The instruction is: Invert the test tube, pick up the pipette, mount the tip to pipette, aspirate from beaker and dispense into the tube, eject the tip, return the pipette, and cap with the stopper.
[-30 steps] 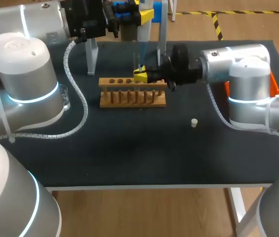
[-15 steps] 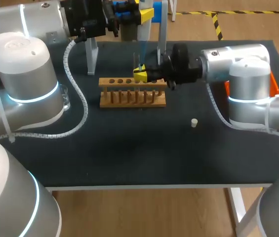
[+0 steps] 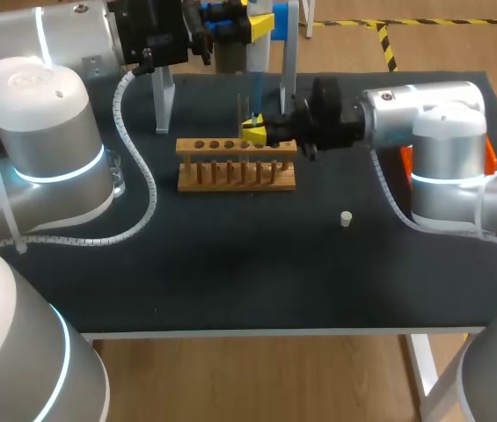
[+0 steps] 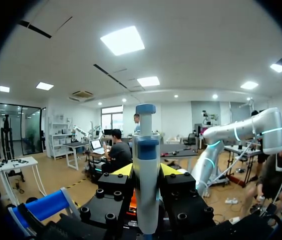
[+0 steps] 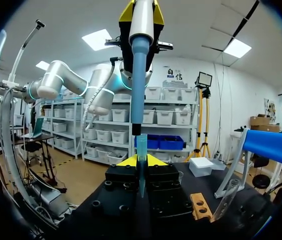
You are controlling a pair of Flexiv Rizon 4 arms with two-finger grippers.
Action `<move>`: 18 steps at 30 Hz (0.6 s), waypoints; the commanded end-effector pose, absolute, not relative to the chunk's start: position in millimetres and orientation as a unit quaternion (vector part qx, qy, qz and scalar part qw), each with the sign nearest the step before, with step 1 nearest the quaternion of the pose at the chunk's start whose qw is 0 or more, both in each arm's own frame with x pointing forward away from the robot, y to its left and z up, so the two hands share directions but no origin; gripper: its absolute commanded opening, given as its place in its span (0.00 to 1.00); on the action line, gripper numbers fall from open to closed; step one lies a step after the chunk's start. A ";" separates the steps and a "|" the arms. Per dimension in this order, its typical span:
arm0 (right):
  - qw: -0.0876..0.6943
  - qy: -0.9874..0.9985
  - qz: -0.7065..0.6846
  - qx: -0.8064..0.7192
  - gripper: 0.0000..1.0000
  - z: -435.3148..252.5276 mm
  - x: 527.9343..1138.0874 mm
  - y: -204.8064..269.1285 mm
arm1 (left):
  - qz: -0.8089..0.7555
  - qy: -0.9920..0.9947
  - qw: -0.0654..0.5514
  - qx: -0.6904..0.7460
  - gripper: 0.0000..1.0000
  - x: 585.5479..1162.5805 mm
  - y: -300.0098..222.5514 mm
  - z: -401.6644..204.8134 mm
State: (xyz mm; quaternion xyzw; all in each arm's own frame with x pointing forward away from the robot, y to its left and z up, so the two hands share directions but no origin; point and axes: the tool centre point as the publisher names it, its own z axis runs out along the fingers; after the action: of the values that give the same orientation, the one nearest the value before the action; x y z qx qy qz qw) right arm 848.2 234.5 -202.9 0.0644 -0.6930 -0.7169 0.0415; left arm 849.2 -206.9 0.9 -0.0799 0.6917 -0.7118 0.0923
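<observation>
head: high behind robot, facing down on whole counter (image 3: 230,264)
left wrist: level into room; pipette (image 4: 146,190) very close to lens
right wrist: low by counter, tilted upward; tip (image 5: 141,170) close
shared: pipette in all three; rack (image 3: 237,164) in head and right wrist

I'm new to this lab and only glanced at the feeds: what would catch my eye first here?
The pipette, held upright in the left tool, stands directly above the blue tip gripped in the right tool, just behind the wooden rack at mid-table. A small white stopper lies alone on the black table, to the rack's right.
</observation>
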 end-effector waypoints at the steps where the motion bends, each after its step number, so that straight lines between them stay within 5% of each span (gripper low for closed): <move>1: 0.040 -0.693 -0.717 0.065 0.00 -198.2 845.4 231.1 | -0.710 0.693 0.091 -0.080 0.00 849.2 -206.3 -1.3; 18: 0.042 -0.691 -0.718 0.069 0.00 -198.1 840.3 228.0 | -0.710 0.693 0.091 -0.080 0.00 849.2 -206.3 -1.3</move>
State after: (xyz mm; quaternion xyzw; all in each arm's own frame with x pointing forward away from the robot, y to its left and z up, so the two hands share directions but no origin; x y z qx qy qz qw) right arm 841.4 228.5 -201.2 0.0703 -0.6908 -0.7183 0.0422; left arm 848.9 -207.1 -0.6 -0.0803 0.6924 -0.7111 0.0918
